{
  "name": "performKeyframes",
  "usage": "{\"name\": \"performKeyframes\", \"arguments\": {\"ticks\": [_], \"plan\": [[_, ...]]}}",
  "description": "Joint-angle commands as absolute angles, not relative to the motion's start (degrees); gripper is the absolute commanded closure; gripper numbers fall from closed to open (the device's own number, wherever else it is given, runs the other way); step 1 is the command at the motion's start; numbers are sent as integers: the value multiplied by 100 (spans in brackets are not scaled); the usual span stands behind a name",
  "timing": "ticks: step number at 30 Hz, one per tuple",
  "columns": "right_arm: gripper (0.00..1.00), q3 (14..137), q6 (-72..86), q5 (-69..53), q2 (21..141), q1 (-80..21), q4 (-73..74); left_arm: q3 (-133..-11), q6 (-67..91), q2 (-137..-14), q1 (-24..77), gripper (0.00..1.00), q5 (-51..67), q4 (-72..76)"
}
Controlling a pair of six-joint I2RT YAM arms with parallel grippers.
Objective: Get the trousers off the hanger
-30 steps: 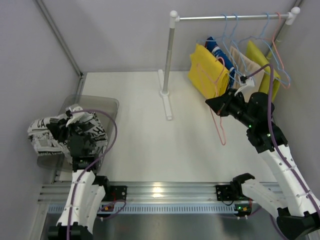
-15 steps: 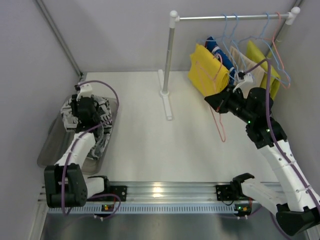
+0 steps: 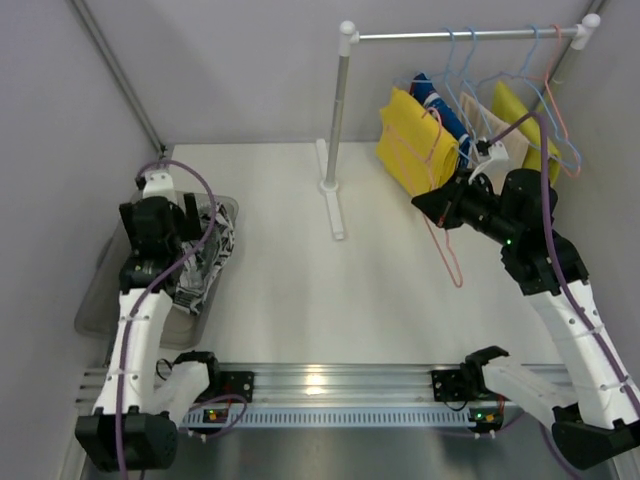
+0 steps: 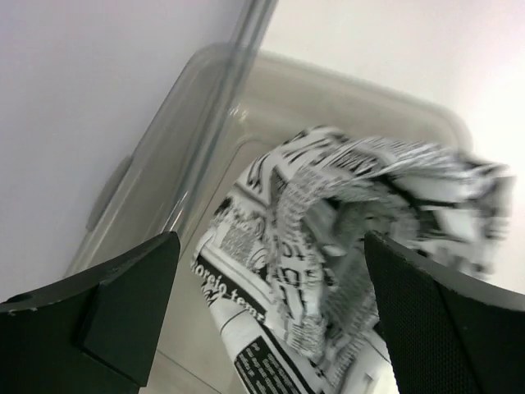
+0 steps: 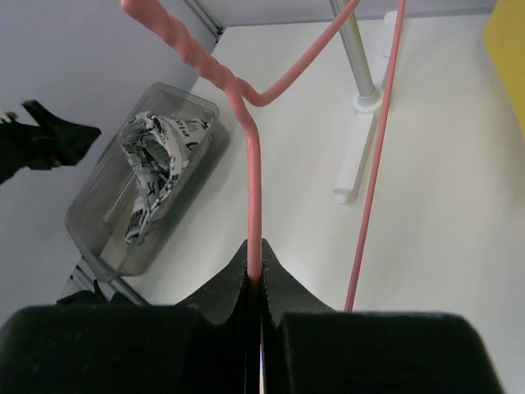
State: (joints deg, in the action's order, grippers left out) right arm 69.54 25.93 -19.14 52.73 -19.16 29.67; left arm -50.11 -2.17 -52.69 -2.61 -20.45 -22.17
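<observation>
The black-and-white print trousers lie crumpled in a clear plastic bin at the left. My left gripper hovers over them, open, and nothing sits between its fingers; the print cloth shows below the gap. My right gripper is shut on the wire of a bare pink hanger, which dangles free of the rail. The pink wire runs up from the pinched jaws of the right gripper. Yellow trousers and blue trousers still hang on the rail.
The rail's white pole and foot stand mid-table. Beige cloth, olive-yellow cloth and several blue and pink hangers hang at the rail's right end. Grey walls close both sides; a metal post runs behind the bin.
My left gripper carried the print trousers over the bin, opened and let them drop in. The right gripper kept its hold; the pink hanger swung slightly right.
</observation>
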Motion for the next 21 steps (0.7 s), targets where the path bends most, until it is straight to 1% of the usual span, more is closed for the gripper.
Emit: {"name": "performKeyframes", "arguments": {"ticks": [1,3,4,8,11,14,15,20,21], "plan": [[100,7435,2452,-2004,5387,-2048,3190,-6387,-158,-4949,-281,1,-919,-3713],[100,7523,2505,-1978,5484,-2118,3225,-6957,-158,-4782,-281,1,-354,-3963],[100,7550,2514,-1960,5528,-2144,3226,-7109,-123,-4746,-290,1,249,-4147],[100,7891,2706,-1609,5791,-2302,3304,-7505,219,-4667,-281,1,930,-4254],[100,8365,2742,-1205,6108,-2347,3375,-7550,334,-4720,-281,1,1037,-4158],[100,8823,2742,-792,6599,-2364,3427,-7497,369,-4764,-290,1,1063,-4035],[100,9146,2760,-626,6896,-2364,3463,-7514,387,-4798,-281,1,1081,-3973],[100,10053,2716,-773,7847,-2364,3261,-7620,360,-4860,-281,1,1116,-3788],[100,10359,2777,-782,8188,-2364,3226,-7638,386,-4878,-273,1,1055,-3771]]}}
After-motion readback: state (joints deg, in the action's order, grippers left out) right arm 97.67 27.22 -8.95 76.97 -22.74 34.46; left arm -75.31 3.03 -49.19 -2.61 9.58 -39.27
